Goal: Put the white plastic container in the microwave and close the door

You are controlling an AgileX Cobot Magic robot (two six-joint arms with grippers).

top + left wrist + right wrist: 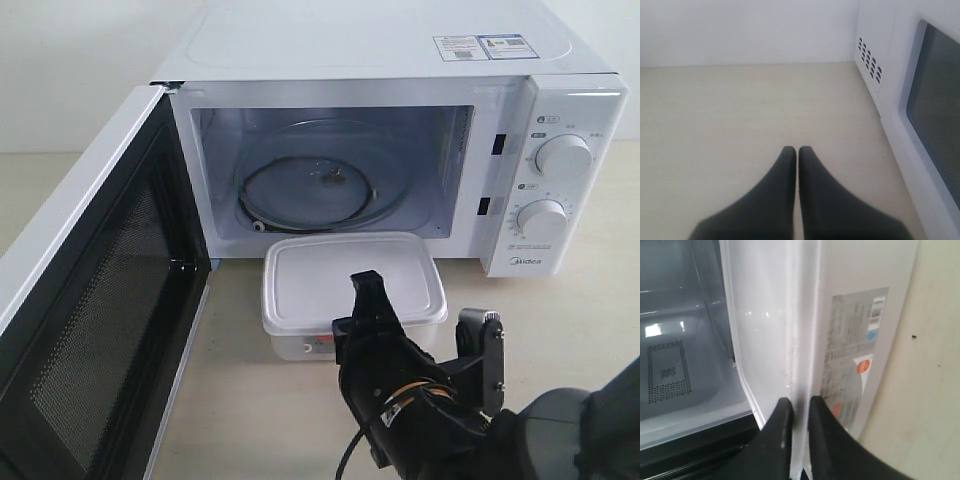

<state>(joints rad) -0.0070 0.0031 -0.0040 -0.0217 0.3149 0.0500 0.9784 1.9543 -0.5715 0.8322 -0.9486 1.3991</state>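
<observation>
Item: white plastic container (350, 275), lid on, standing on the desk (570, 330) just in front of the microwave (400, 40) opening, not yet inside. Label (850, 350) on its near side wall, facing the arm. Microwave: cavity lit and empty, glass turntable (310, 185) bare. Door (95, 320): swung fully open to the left, mesh window facing inward. Right fingers (781, 427): narrowed onto the near rim of the container, a thin strip of white edge pinched between them; the grip looks made or very nearly so. Left fingers (782, 180): pressed together on nothing, hanging over bare desk beside the outside of the door. Step in hand: securing the container by its rim, ahead of the lift. Next move, as judged: raise the box enough to clear the cavity sill, carry it forward level onto the turntable, let go and draw back. An edge-only hold may let the box tilt or slip. The left arm appears well placed to push the door shut afterwards.
</observation>
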